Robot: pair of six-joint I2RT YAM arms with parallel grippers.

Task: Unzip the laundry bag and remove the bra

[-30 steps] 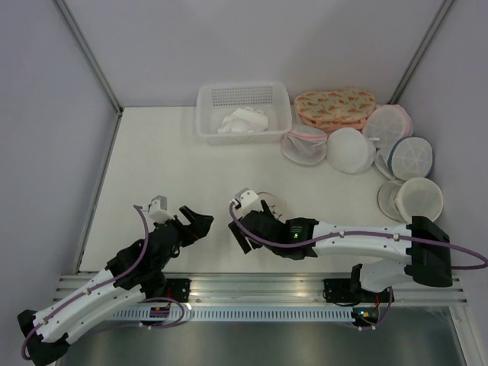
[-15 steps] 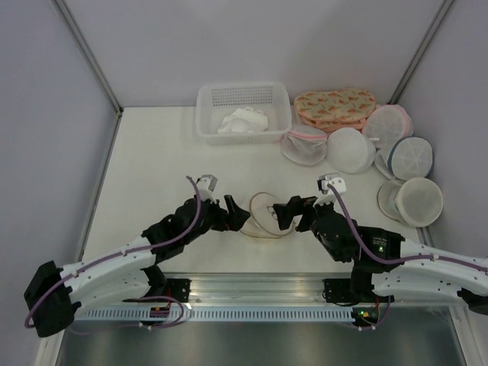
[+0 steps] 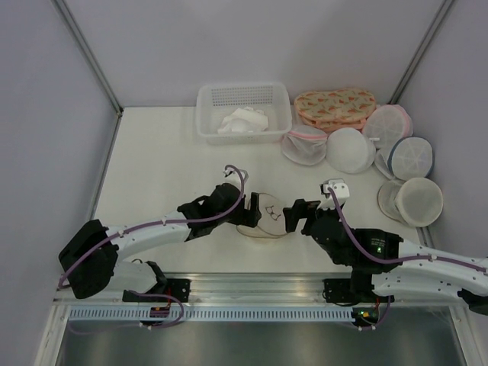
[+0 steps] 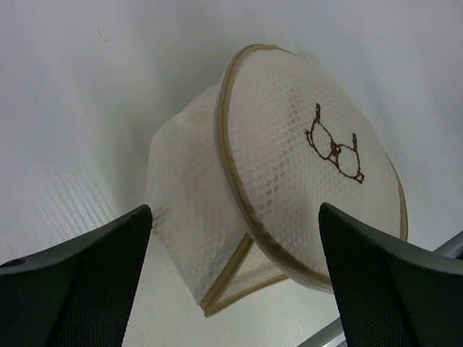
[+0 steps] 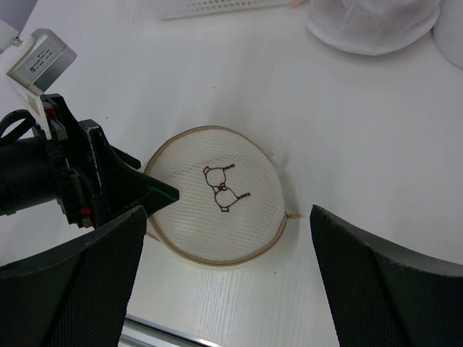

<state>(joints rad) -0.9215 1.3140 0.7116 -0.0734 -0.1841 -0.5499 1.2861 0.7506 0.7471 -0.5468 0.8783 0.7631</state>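
Note:
The laundry bag point(image 3: 267, 218) is a round cream mesh pouch with a tan rim and a brown embroidered outline on its face, lying flat at the table's near middle. My left gripper point(image 3: 248, 210) is open at its left edge, the bag point(image 4: 289, 166) between and just beyond the fingers point(image 4: 79, 282), with the tan zip tape point(image 4: 233, 278) near them. My right gripper point(image 3: 293, 216) is open just right of the bag point(image 5: 217, 199), and its view shows the left gripper point(image 5: 98, 189) over the bag's left rim. A small tan tab point(image 5: 291, 215) sticks out at the right rim. The bra is hidden.
A white perforated basket point(image 3: 210, 114) holding white fabric point(image 3: 244, 120) stands at the back. A floral orange pouch point(image 3: 335, 105) and several white dome pouches point(image 3: 351, 149) crowd the back right and right edge. The metal rail point(image 3: 259, 286) runs along the near edge.
My left gripper has reached forward and right to the bag's left edge. My right arm swung off the bag to its right side within the last second.

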